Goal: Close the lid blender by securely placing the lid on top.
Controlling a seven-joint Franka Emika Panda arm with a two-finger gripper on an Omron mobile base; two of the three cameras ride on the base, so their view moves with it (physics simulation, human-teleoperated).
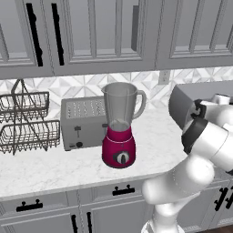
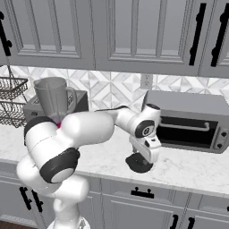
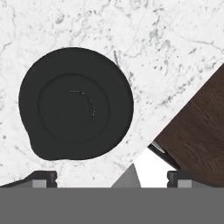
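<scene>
Lid, round & black, lies flat on the marble counter near its front edge, just in front of the toaster oven and well apart from the blender, which stands w/ jar open-topped beside the silver toaster. Gripper hangs straight above the lid, jaws spread wide, nothing held — prob. lining up for a top-down grab, though lid sits off-centre, so a shift looks needed before descending.

Arm partly hides lid in right base view — basket cropped.
</scene>
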